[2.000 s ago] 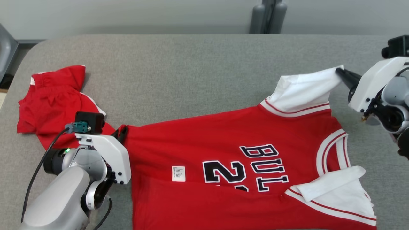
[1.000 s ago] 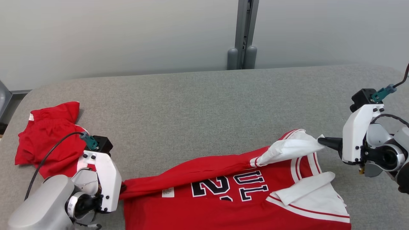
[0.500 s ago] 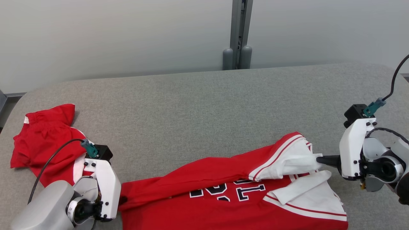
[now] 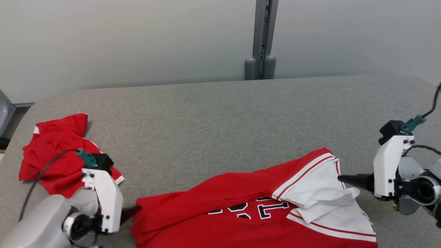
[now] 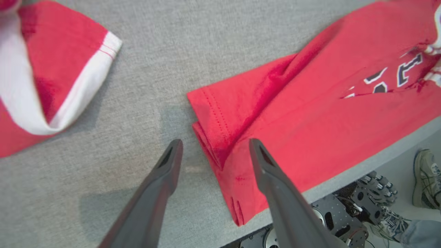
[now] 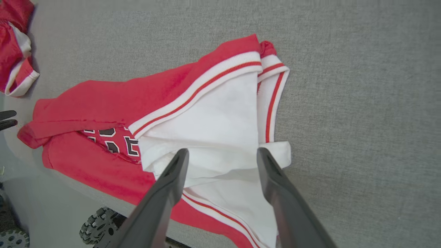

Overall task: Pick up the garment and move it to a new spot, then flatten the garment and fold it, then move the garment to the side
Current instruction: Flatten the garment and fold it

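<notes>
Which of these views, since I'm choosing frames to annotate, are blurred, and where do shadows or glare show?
Head view: even soft light, no glare; the left tool looks blurred. Left wrist view: slightly soft throughout, faint tool shadows on the grey surface. Right wrist view: sharpest, stripes on the jersey crisp.

Lower centre: red garment (image 4: 241,193), white sleeves, red-striped white trim, black lettering outlined white. Left: red shorts (image 4: 51,155), white bands. Background: mottled grey table (image 4: 206,113).
</notes>
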`<state>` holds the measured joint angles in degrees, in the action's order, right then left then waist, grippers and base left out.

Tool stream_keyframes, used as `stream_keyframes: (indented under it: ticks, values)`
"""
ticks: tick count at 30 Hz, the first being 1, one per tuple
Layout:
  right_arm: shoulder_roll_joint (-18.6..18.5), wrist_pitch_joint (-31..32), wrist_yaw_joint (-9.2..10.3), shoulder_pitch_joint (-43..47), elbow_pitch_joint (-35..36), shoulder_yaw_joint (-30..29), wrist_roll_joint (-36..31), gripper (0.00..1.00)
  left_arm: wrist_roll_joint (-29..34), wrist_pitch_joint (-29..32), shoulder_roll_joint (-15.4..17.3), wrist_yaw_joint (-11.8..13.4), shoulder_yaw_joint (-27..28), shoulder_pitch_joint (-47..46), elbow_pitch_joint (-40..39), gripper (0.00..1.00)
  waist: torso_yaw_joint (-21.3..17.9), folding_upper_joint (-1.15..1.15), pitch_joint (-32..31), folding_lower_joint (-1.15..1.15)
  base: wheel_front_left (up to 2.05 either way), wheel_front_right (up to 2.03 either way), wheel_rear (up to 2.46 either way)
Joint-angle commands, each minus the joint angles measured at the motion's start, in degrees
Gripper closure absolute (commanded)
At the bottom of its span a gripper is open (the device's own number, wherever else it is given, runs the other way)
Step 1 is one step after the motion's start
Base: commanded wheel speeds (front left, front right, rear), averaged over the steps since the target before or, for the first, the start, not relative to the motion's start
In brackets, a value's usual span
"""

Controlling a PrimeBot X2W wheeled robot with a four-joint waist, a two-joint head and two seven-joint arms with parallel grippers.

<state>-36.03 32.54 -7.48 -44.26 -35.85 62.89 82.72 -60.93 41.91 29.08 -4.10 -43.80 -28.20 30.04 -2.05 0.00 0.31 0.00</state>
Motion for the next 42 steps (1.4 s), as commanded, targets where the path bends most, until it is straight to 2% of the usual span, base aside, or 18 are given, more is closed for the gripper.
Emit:
stream_keyframes:
  ticks: [1,6,12,16,22,32,36,42]
  values:
    - [-0.9,-1.1,-0.03,0.9,0.6,-0.8,0.6,0.0,0.9,-1.5,0.9,0.6,0.7,-0.9,-0.5,0.0,0.2,0.0,-0.2,0.0,0.0,0.0,0.0]
    - [-3.1,-11.1,-0.03,2.8,4.0,-5.6,1.4,0.0,3.2,-10.3,2.3,2.9,3.6,-0.4,-3.7,0.0,0.6,0.0,-0.7,0.0,0.0,0.0,0.0]
    - [-4.5,-25.9,-0.03,7.5,5.1,-10.8,0.3,0.0,5.9,-22.7,2.6,7.5,7.1,4.0,-8.8,0.0,1.2,0.0,-1.0,0.0,0.0,0.0,0.0]
    - [-3.5,-35.2,-0.03,11.4,4.2,-13.6,-0.3,0.0,6.6,-30.6,2.1,11.0,9.8,7.9,-12.8,0.0,1.8,0.0,-1.2,0.0,0.0,0.0,0.0]
    - [0.0,-44.8,-0.03,16.4,1.0,-16.4,-1.3,0.0,7.9,-39.6,1.3,15.8,12.8,13.4,-18.8,0.0,2.3,0.0,-1.2,0.0,0.0,0.0,0.0]
    - [8.7,-47.5,-0.03,21.0,-7.5,-17.3,-5.5,0.0,9.3,-49.9,-2.5,21.6,14.8,20.9,-24.7,0.0,2.9,0.0,-1.0,0.0,0.0,0.0,0.0]
    - [11.4,-46.8,-0.03,20.5,-12.1,-17.1,-5.7,0.0,9.1,-51.1,-3.8,22.1,14.3,22.4,-25.2,0.0,3.4,0.0,-0.8,0.0,0.0,0.0,0.0]
    - [14.1,-42.2,-0.03,18.9,-18.0,-16.6,-4.7,0.0,9.9,-51.5,-5.0,21.1,12.7,21.8,-23.7,0.0,4.8,0.0,-0.8,0.0,0.0,0.0,0.0]
